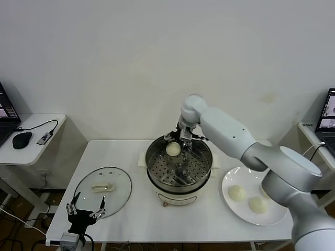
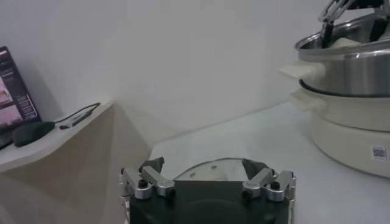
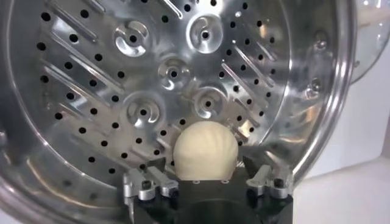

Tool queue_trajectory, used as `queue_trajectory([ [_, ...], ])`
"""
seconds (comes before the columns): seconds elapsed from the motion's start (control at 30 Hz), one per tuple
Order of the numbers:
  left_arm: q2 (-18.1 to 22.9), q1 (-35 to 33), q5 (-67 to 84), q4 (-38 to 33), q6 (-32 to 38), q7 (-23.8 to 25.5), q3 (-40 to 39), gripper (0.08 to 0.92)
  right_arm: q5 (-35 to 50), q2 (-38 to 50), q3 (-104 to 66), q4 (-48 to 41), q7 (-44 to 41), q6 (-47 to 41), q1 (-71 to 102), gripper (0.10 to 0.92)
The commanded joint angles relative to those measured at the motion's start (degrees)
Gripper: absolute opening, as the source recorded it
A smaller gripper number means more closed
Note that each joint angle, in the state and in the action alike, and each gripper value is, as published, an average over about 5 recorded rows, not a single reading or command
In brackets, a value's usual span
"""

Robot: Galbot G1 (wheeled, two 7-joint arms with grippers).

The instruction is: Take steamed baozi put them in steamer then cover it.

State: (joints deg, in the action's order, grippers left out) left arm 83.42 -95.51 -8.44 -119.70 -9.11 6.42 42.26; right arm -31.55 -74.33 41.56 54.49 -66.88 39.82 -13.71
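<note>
The steamer (image 1: 148,161) stands mid-table, its perforated tray (image 3: 122,73) bare except for one baozi (image 1: 173,149) at its far side. My right gripper (image 1: 176,141) hangs over that far rim, open, with the baozi (image 3: 205,149) between its spread fingers (image 3: 153,168), which stand clear of it on both sides. Three more baozi (image 1: 237,193) (image 1: 258,205) lie on the white plate (image 1: 229,204). The cover (image 1: 118,191) lies flat on the table at front left. My left gripper (image 1: 85,205) is open and empty just in front of it; the cover's rim (image 2: 207,168) shows beyond its fingers.
A low side table (image 1: 31,133) with a mouse and cable stands at far left. A laptop (image 1: 328,117) sits at the right edge. My right forearm crosses above the plate. The steamer also shows in the left wrist view (image 2: 353,67).
</note>
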Motion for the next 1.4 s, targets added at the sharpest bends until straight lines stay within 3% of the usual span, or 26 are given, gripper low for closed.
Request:
queue_trajectory([
  [0.03, -0.2, -0.2, 0.1, -0.9, -0.5, 0.4, 0.2, 0.823, 19.7, 9.5, 3.5, 11.9, -6.9, -15.2, -6.2, 0.822],
  [0.37, -0.7, -0.5, 0.1, -2.4, -1.9, 0.6, 0.1, 0.823, 39.1, 26.3, 10.1, 18.5, -8.6, -48.7, -16.1, 0.823],
  [0.5, -1.0, -0.6, 0.2, -2.6, -2.1, 0.7, -0.2, 0.823, 39.9, 31.9, 10.5, 21.2, -11.1, -61.3, -16.7, 0.823],
  [0.63, -1.3, -0.6, 0.4, -2.7, -2.4, 0.9, -0.3, 0.823, 38.9, 36.9, 10.0, 23.7, -12.2, -68.1, -14.8, 0.823],
  [1.0, -1.5, -1.1, 0.4, -3.3, -3.1, 1.1, -0.5, 0.823, 27.5, 45.7, -0.2, 30.1, -13.0, -70.2, 1.9, 0.823],
  [1.4, -0.9, -1.8, -1.0, -2.4, -3.0, 1.0, -1.2, 0.823, 24.6, 44.2, -8.3, 29.4, -10.6, -67.2, 17.7, 0.823],
])
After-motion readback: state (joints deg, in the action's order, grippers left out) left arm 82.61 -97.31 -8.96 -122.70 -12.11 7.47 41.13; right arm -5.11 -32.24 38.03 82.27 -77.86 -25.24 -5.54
